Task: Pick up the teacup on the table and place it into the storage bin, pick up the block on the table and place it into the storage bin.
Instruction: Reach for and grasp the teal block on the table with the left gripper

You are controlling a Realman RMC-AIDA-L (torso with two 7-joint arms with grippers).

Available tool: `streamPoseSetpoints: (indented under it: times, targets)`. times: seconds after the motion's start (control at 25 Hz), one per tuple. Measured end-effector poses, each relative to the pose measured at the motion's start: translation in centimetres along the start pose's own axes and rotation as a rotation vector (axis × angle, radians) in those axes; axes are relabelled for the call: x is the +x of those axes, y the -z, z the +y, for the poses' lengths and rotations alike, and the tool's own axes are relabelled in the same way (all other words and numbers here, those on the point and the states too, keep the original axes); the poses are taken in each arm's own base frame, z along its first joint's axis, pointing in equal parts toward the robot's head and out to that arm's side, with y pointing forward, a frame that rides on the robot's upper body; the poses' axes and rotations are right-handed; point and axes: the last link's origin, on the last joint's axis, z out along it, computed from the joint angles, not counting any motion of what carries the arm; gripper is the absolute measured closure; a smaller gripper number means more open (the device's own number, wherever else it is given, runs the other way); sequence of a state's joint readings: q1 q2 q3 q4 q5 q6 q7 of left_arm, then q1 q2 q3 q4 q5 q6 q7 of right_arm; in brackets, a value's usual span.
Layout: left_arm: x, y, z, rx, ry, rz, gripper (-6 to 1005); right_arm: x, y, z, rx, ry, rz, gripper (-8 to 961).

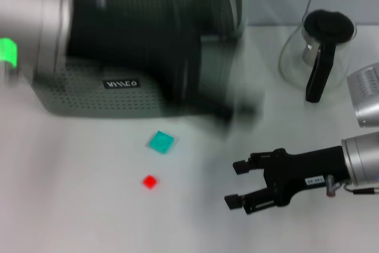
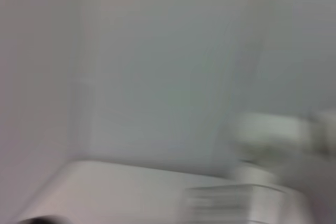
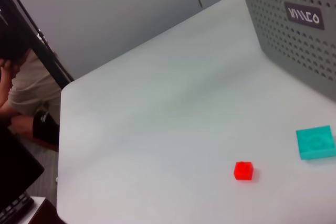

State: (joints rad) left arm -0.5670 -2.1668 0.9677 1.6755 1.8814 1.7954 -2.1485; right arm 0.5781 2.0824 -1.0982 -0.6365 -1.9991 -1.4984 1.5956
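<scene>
The left wrist view shows only blur — a pale grey-white wall [image 2: 157, 66], a lighter rounded surface [image 2: 105, 192] low down, and an indistinct whitish shape [image 2: 273, 135] to one side.

- Your right gripper [image 1: 238, 184] hangs low over the table [image 1: 71, 205], fingers spread, with bare surface between it and the small red block [image 1: 150, 181].
- The teal block [image 1: 161, 141] lies just beyond the red one, apart from it, so you can come at either from the side.
- The storage bin [image 1: 89, 96] walls off the far side.
- A glass pot [image 1: 317, 54] stands far right.
- The left arm [image 1: 35, 22] blurs over the bin.
</scene>
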Motion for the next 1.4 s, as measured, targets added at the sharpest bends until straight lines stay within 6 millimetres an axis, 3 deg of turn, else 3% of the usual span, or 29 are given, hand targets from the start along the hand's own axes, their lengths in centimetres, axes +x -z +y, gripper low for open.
streamPoseSetpoints:
  times: [0.04,0.12,0.16,0.28,0.44,0.68,1.08,1.4]
  targets:
    - [-1.7,-0.3,2.8,-0.137,-0.049,-0.053,74,0.0,0.0,0.0,0.001,-0.001,-0.003,12]
    - [-3.4,-0.8,4.1,-0.192,-0.050,-0.118,47,-0.1,0.1,-0.1,0.005,-0.003,-0.007,12]
    - [-5.2,-1.2,4.8,-0.214,-0.047,-0.196,47,-0.1,0.2,-0.1,0.006,-0.004,-0.009,12]
    - [-8.0,-1.8,5.4,-0.226,-0.029,-0.289,48,-0.2,0.1,-0.1,0.006,-0.006,-0.009,11]
    - [-11.1,-2.9,4.7,-0.193,0.047,-0.369,48,-0.1,0.2,-0.3,0.020,-0.007,-0.009,11]
    - [-14.7,-4.3,1.5,-0.076,0.118,-0.507,49,0.0,0.1,-0.4,0.028,-0.009,-0.007,11]
    - [-16.3,-5.3,-1.5,-0.021,-0.023,-0.680,50,-0.2,0.1,-0.4,0.024,-0.032,-0.008,11]
    - [-15.2,-6.2,-2.4,0.011,-0.061,-0.723,51,-0.2,0.0,-0.5,0.030,-0.044,-0.010,12]
